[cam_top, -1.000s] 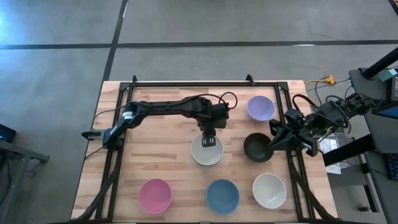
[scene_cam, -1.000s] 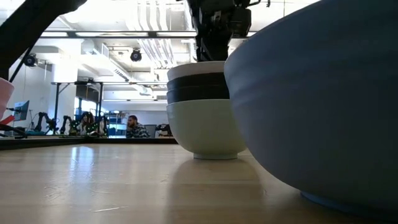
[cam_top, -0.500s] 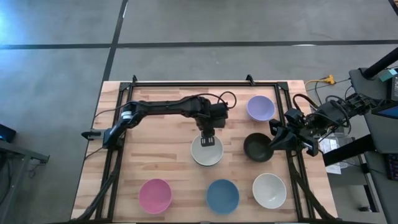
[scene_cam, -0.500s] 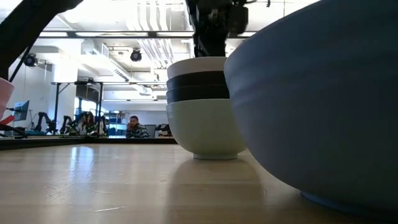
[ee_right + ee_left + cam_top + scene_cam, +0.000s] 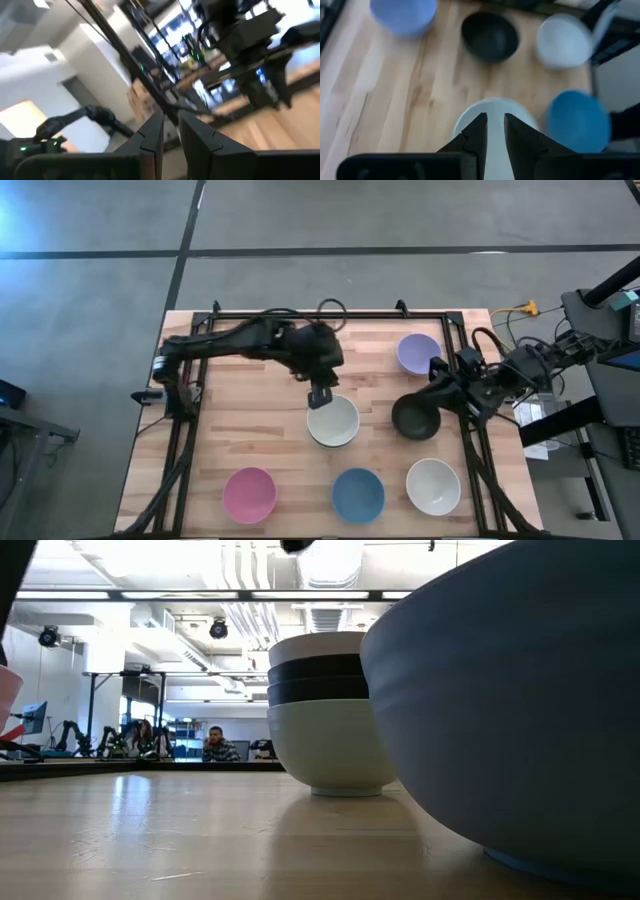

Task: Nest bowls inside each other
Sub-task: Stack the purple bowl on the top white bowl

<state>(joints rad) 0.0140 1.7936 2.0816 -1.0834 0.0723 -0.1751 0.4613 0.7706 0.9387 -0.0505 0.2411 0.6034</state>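
Hovering just off the rim of the central stack (image 5: 332,421), at about its eleven o'clock, the left gripper (image 5: 319,394) holds nothing; its fingers (image 5: 475,135) stand a narrow slit apart over the white top bowl (image 5: 495,112). From table height that stack reads as a white bowl (image 5: 335,748) at the base, two black ones nested in it, and a white one on top, rims level, so the pile sits square and ready for more.

Spread around it as a ring of singles are the lavender bowl (image 5: 418,353) at two o'clock, black bowl (image 5: 414,416) at three, white bowl (image 5: 433,485) at four to five, blue bowl (image 5: 358,493) at six and pink bowl (image 5: 249,493) at seven to eight, each well apart, leaving approach room.

The right gripper (image 5: 437,387) is held level, high above the table, fingers nearly together.
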